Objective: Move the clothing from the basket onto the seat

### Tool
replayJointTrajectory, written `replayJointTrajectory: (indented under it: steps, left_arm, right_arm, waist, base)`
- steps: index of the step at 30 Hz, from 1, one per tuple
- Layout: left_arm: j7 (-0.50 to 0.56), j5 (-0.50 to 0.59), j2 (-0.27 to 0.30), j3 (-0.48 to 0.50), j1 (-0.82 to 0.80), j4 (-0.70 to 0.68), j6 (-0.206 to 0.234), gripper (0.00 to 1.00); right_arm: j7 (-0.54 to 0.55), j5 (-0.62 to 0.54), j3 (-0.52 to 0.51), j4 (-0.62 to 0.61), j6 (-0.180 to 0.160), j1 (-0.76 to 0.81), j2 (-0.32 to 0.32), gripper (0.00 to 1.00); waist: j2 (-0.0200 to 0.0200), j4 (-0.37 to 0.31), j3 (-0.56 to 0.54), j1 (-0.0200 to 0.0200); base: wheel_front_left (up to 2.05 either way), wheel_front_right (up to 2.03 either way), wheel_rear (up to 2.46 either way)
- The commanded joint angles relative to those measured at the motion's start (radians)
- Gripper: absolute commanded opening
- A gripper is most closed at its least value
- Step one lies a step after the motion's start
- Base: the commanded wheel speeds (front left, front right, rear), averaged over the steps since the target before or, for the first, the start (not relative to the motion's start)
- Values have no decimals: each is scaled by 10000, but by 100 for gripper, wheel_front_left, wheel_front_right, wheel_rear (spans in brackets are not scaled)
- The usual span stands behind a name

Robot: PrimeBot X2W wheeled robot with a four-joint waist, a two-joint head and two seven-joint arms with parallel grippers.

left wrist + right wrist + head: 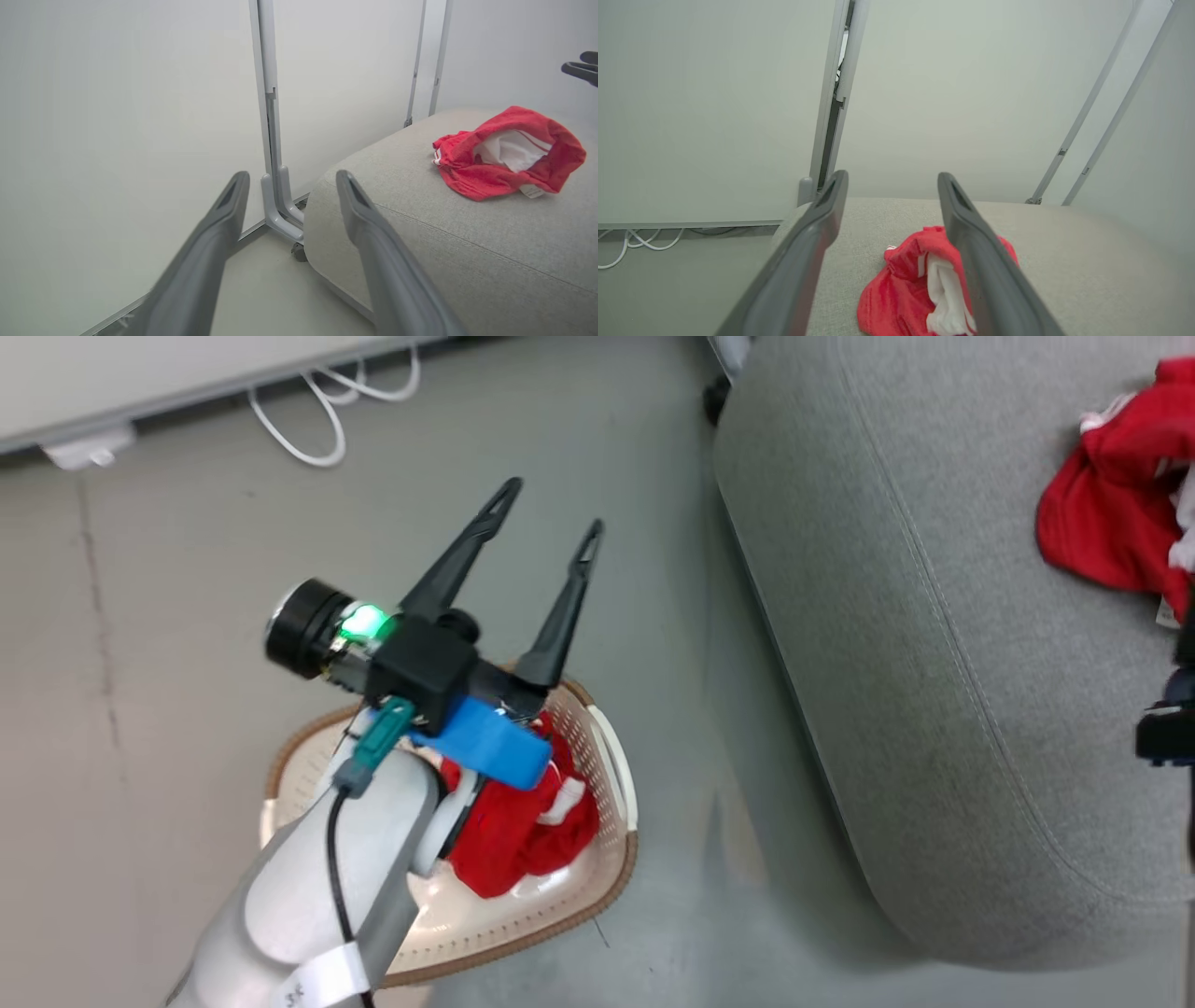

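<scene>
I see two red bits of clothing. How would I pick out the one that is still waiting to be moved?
Find the big grey seat on the right of the head view; on the floor to its left stands a cream basket with a brown rim. The crumpled red garment inside it is not the one: the red garment still waiting lies up on the seat instead.
</scene>
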Motion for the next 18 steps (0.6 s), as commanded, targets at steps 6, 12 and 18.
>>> replayJointTrajectory:
  steps: [6, 12, 18]
  left_arm:
    - [-45, 128, -121, 1436, 1246, -141, -47, 100]
    - [-46, 470, -424, 2748, 2323, -209, -189, 100]
    - [-46, 771, -772, 3970, 3483, -161, -383, 100]
  right_arm:
    - [-38, 108, 1206, -189, 1, 513, 284, 100]
    - [-38, 227, 2047, -85, 0, 879, 556, 100]
    - [-38, 429, 2539, 199, 1, 1487, 876, 100]
  waist:
    - [0, 1024, -1434, 1]
    - [0, 1463, -2199, 1]
    - [0, 1781, -2997, 1]
  base:
    - [0, 0, 0]
    - [0, 0, 0]
    - [0, 0, 0]
